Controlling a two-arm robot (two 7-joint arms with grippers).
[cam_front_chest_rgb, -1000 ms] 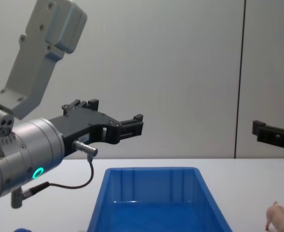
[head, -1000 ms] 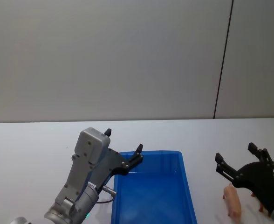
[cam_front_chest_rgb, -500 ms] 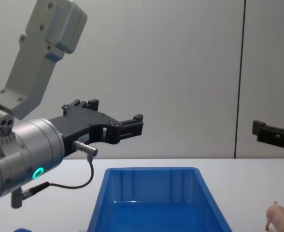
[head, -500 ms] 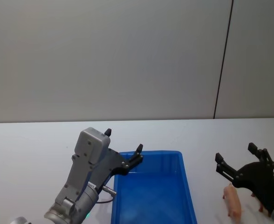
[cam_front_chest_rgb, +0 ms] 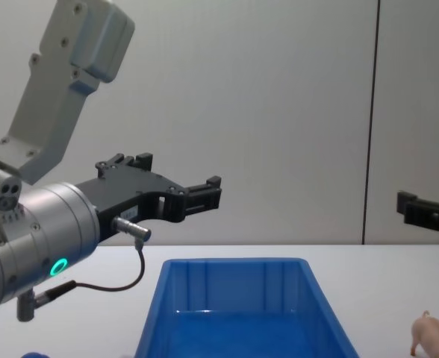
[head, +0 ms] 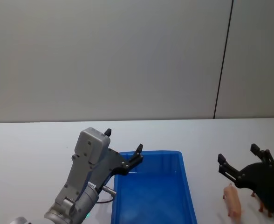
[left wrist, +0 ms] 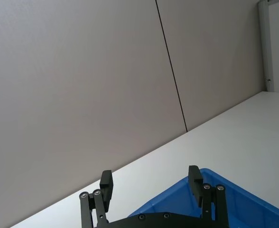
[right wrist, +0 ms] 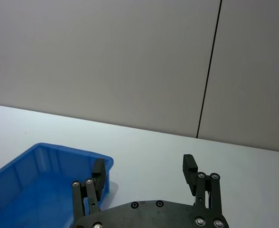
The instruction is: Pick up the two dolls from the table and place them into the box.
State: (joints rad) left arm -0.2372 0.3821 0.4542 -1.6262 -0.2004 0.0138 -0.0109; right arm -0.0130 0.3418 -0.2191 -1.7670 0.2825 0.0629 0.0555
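Two empty grippers, fingers (left wrist: pixel 194 174) spread wide: left gripper (head: pixel 123 140) above box (head: pixel 188 186) corner, right gripper (head: pixel 237 154) raised near doll (head: pixel 233 206).

Plain grey wall (head: pixel 104 56), dark vertical seam (head: pixel 223 58), white table (head: pixel 30 144)

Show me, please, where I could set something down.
Bare: white table between the blue plastic bin and the wall. Crowded: right of it, where the pinkish toy animal stands below the right claw; left claw hovers at the bin's left rim.
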